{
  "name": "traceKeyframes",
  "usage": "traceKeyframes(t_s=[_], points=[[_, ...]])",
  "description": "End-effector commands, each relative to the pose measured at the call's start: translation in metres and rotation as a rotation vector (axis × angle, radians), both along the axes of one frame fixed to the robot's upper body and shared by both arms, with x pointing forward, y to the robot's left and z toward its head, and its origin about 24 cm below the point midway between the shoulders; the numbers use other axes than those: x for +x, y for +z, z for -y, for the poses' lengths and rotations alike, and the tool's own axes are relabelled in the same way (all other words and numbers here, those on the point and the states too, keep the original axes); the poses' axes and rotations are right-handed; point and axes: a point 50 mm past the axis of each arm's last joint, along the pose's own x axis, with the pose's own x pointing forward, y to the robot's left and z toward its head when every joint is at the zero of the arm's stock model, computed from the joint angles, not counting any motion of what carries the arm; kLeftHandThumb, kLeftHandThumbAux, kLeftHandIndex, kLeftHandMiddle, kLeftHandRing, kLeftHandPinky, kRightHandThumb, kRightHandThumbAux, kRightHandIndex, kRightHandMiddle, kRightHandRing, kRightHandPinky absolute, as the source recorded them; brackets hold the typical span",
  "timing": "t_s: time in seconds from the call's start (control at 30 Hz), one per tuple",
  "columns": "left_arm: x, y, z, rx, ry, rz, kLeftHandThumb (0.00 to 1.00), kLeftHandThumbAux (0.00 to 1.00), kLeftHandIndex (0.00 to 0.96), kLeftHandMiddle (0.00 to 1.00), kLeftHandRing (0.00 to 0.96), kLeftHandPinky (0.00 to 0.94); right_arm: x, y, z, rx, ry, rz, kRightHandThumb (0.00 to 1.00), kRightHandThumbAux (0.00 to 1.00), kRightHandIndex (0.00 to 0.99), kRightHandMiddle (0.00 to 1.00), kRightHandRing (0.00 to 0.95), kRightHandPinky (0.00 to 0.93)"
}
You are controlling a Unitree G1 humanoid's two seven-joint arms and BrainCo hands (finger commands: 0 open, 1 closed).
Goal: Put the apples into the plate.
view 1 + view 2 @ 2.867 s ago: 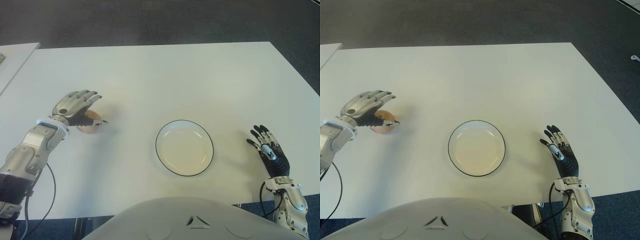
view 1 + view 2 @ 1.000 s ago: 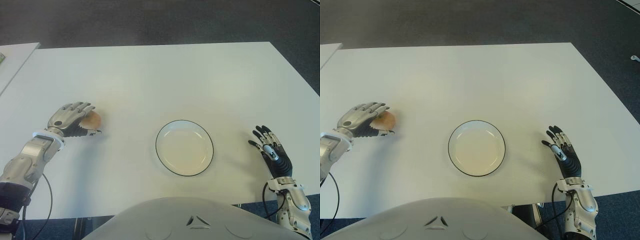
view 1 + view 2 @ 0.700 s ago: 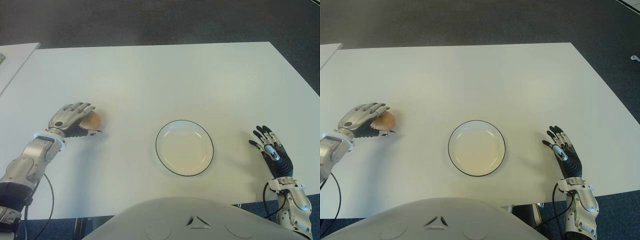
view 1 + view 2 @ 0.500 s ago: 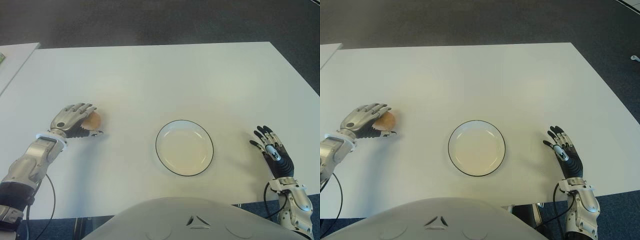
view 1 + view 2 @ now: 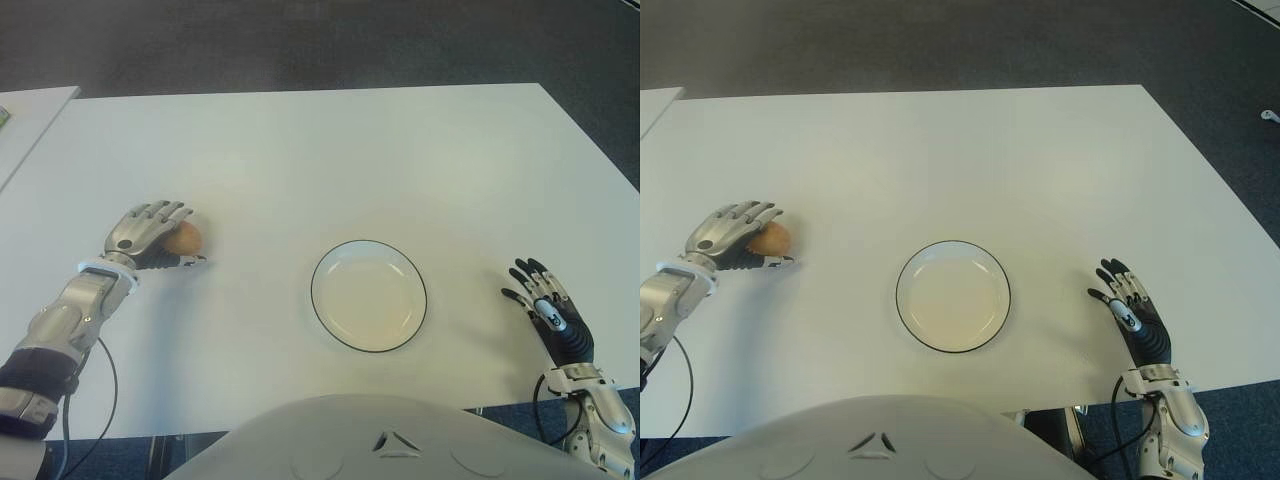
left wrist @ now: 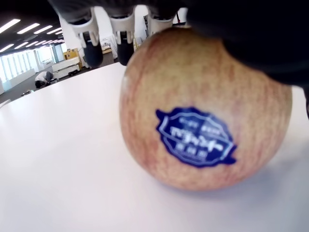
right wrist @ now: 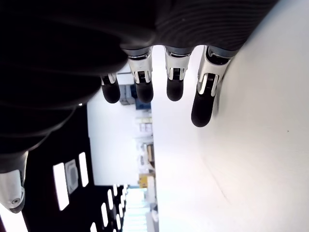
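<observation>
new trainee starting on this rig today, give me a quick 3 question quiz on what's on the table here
1. True or false: the plate already holds an apple.
2. Which hand is at the apple? A) left hand B) right hand
3. Fill in: the apple sits on the white ____, to the plate's left.

Key:
1. False, the plate holds nothing.
2. A. The left hand is cupped over it; the right hand shows open, right of the plate.
3. table.

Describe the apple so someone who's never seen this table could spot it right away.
On the white table, look far left of the round black-rimmed plate. The apple sits under the left hand: reddish-yellow, round, with a blue sticker.
</observation>
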Motion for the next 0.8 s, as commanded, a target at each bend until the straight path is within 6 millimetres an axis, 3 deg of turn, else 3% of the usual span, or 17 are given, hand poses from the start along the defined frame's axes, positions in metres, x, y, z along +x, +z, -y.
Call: traceKeyframes(t_s=[0.03, 0.4, 0.53, 0.6, 0.63, 0.73, 0.8], points=[[-0.003, -0.014, 0.003, -0.005, -0.008, -0.034, 0.284, 0.280, 0.050, 0.008, 0.004, 0.079, -0.007, -0.003, 0.003, 0.018, -0.005, -0.043, 0.100, 0.525, 0.012, 0.019, 0.000, 0.011], [-0.002, -0.021, 0.004, -0.021, 0.002, -0.034, 0.283, 0.300, 0.055, 0.021, 0.016, 0.089, -0.009, 0.002, 0.008, 0.022, 0.005, -0.032, 0.109, 0.525, 0.007, 0.026, 0.000, 0.005], [-0.005, -0.028, 0.000, -0.018, 0.011, -0.048, 0.299, 0.310, 0.077, 0.060, 0.052, 0.132, -0.010, 0.004, 0.010, 0.022, 0.006, -0.028, 0.100, 0.525, 0.002, 0.030, 0.001, 0.001], [-0.007, -0.031, -0.003, -0.016, 0.012, -0.052, 0.327, 0.316, 0.133, 0.142, 0.130, 0.197, -0.010, 0.005, 0.011, 0.020, 0.005, -0.026, 0.097, 0.525, 0.001, 0.032, 0.002, 0.000], [-0.007, -0.032, -0.004, -0.015, 0.012, -0.052, 0.396, 0.334, 0.220, 0.279, 0.259, 0.293, -0.010, 0.006, 0.011, 0.019, 0.004, -0.026, 0.096, 0.526, 0.001, 0.033, 0.003, 0.005], [-0.006, -0.033, -0.004, -0.003, 0.007, -0.048, 0.527, 0.369, 0.358, 0.489, 0.465, 0.452, -0.010, 0.007, 0.013, 0.016, 0.003, -0.026, 0.096, 0.531, 0.003, 0.034, 0.005, 0.015], [-0.004, -0.035, -0.004, 0.015, 0.008, -0.045, 0.591, 0.394, 0.420, 0.562, 0.544, 0.527, -0.010, 0.007, 0.014, 0.014, 0.001, -0.024, 0.096, 0.534, 0.004, 0.034, 0.007, 0.021]])
